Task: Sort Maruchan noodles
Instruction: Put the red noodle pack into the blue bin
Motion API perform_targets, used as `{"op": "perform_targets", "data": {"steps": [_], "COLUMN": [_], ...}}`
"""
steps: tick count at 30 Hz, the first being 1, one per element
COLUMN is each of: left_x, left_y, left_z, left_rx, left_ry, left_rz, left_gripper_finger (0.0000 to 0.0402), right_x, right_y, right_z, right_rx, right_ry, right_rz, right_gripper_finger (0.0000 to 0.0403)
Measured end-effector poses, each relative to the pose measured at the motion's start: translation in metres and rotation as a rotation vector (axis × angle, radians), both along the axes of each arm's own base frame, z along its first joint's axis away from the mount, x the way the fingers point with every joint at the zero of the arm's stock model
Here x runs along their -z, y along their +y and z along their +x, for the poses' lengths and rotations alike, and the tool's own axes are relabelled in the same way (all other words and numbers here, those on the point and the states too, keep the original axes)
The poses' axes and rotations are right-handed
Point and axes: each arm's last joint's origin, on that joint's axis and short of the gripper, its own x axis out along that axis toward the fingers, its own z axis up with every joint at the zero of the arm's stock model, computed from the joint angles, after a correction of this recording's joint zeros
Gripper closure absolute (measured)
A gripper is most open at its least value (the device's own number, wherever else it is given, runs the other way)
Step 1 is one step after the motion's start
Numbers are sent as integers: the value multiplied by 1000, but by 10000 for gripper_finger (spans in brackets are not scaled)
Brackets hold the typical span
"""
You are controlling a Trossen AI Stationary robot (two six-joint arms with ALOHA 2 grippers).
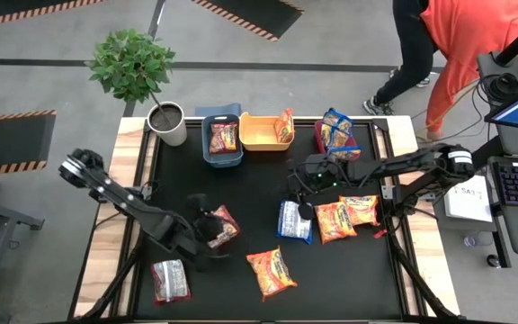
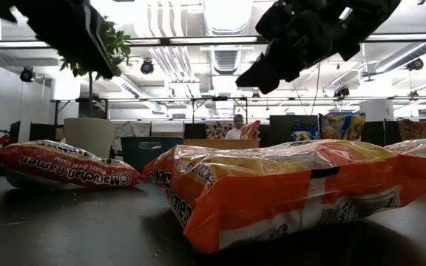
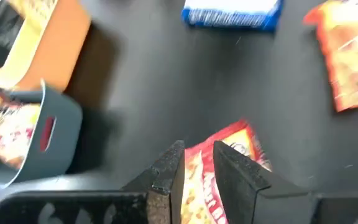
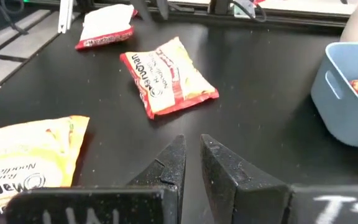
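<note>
three bins: a blue bin [image 1: 222,141], a yellow bin [image 1: 261,132] and a red bin [image 1: 333,137] stand side by side at the far edge of the black table [image 1: 241,211], apparently one per packet colour.
sorted so far: one dark red packet [image 1: 223,137] lies in the blue bin; an orange packet [image 1: 284,125] leans upright in the yellow bin; blue packets [image 1: 338,133] stick out of the red bin.
left gripper [image 1: 212,227]: low over the near-left part of the table, fingers [image 3: 168,172] a little apart above a dark red packet [image 3: 219,174] that lies on the table.
right gripper [image 1: 302,187]: hovers mid-table above the loose packets, fingers [image 4: 169,163] close together with a narrow gap and nothing between them; it appears to wait or to line up a pick.
loose packets: a blue-and-white packet [image 1: 294,221] and two orange packets [image 1: 334,220] [image 1: 361,210] lie together near the right gripper; another orange packet [image 1: 272,272] lies near the front edge; a dark red one [image 1: 169,280] lies at the front left.
judgement: roughly half remains unsorted; the packet under the left gripper likely belongs in the blue bin.
surroundings: a potted plant [image 1: 142,76] stands at the far left corner; a person [image 1: 448,45] stands beyond the far right corner.
</note>
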Motion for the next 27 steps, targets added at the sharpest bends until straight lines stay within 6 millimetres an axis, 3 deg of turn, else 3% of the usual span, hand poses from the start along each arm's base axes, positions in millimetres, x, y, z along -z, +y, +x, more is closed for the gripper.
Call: {"op": "perform_targets", "data": {"steps": [4,8,15,19,27], "left_x": [-5,5,31,43,56], "left_y": [6,20,44,49,46], "left_z": [-16,-37,-70,-78,-78], "left_rx": [70,66,-183,-314,-321], "left_ry": [-169,-276,-367,-398,-347], "left_rz": [-81,-189,-422,-554,-659], "left_gripper_finger": [333,333,333,333,295], "right_x": [4,6,9,9,7], "right_y": [0,-1,-1,-1,-1], "right_z": [2,6,7,8,8], "right_rx": [9,32,68,74,73], "right_ry": [9,5,32,28,12], "right_rz": [18,65,142,156,147], "right_gripper_finger": [365,365,364,364,364]}}
